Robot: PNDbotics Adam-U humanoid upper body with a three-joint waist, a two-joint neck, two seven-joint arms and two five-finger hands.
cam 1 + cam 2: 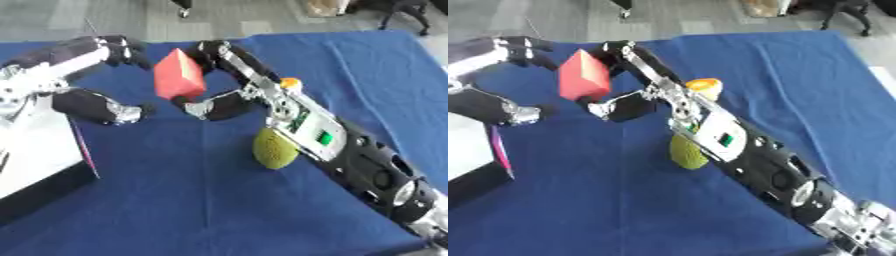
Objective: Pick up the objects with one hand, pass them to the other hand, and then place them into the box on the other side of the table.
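The right hand (219, 80) pinched the red rectangular block (178, 75) between curled fingers and thumb. The left hand (101, 80), fingers spread, apparently bracketed the block without contact.

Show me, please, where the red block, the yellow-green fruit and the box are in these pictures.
red block (179, 76): left eye view, on its broad front face.
yellow-green fruit (275, 149): left eye view, on its bumpy middle.
box (39, 150): left eye view, on its pale top surface.
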